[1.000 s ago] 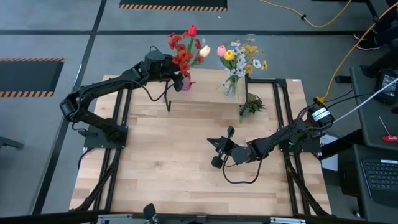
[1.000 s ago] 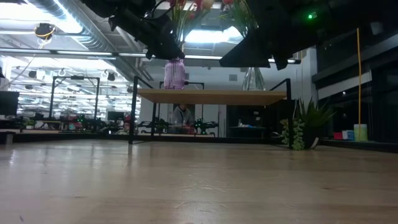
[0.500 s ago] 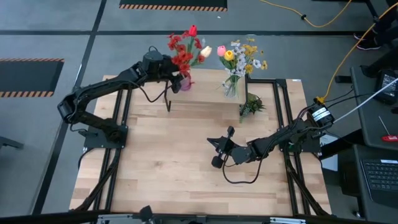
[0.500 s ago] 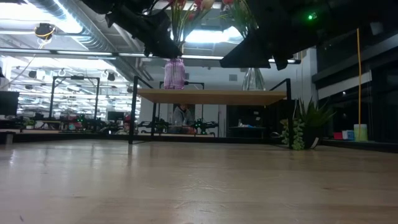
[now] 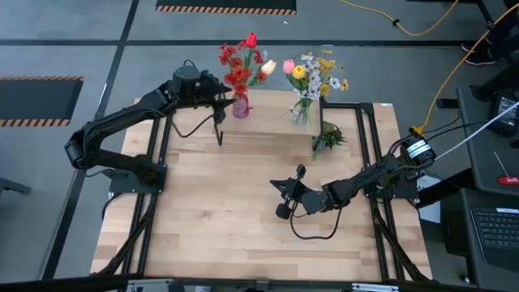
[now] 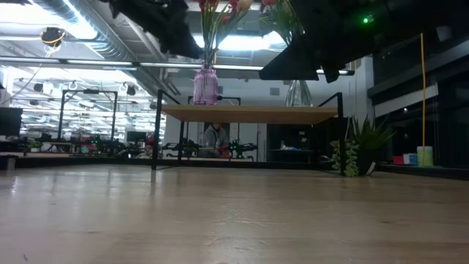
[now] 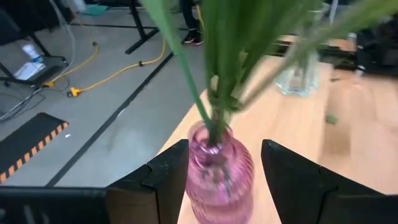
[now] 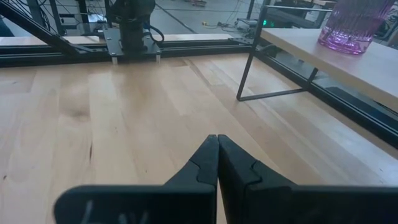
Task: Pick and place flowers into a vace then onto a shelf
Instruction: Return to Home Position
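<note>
- My left gripper (image 5: 220, 99) is open, both fingers drawn back from the violet vase (image 7: 219, 168) and just clear of it, as far as I can tell.
- The vase holds the red flowers (image 5: 238, 63) and stands on the shelf (image 5: 268, 128), at 12 o'clock on the table (image 5: 227, 211).
- If I pull back askew, a finger could clip the vase and tip it off the shelf's nearby 9 o'clock end.
- If I rise too early, I could snag the stalks (image 7: 186, 74).
- The clear vase (image 5: 302, 115), toward 1 o'clock, looks safe.
- My right gripper (image 8: 217, 140) is closed on nothing, over the table's middle.

Left pincer (image 7: 222, 149) fingers apart (held high) — right pincer (image 8: 217, 140) closed, low.
</note>
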### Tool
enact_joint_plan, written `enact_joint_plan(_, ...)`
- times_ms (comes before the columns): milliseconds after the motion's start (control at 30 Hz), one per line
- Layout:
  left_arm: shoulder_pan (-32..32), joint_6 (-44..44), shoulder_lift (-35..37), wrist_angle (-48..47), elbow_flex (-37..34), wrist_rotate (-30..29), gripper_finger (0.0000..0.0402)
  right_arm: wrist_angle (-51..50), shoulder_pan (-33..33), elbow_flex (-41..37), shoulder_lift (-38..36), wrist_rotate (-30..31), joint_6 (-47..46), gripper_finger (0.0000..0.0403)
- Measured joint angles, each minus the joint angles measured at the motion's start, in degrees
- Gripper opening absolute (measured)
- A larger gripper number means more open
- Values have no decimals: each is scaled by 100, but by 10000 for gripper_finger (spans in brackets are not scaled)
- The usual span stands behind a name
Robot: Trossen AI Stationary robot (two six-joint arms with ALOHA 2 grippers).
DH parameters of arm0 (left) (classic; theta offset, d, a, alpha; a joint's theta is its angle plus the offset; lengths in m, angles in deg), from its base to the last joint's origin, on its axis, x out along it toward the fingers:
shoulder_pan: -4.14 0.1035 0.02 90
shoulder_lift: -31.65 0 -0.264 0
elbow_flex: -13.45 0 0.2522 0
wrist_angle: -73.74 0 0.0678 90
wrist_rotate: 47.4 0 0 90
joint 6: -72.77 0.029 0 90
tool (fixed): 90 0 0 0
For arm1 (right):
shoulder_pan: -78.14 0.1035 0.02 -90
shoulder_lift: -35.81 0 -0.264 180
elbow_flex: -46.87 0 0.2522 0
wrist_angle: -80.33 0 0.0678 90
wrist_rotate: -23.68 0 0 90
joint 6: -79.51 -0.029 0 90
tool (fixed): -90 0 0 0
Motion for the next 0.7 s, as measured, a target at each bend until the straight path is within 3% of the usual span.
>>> enact_joint_plan(200,-24,137,602,-616,-75,514,183,-3,24,0,0,-3,0,7)
enact_joint_plan(333,-215,138,1200,-693,-440,490,152,-3,117,0,0,-4,0,6)
enact_joint_plan(700,-796,-252,3274,-448,-2390,489,47,-81,247,0,0,0,4,7)
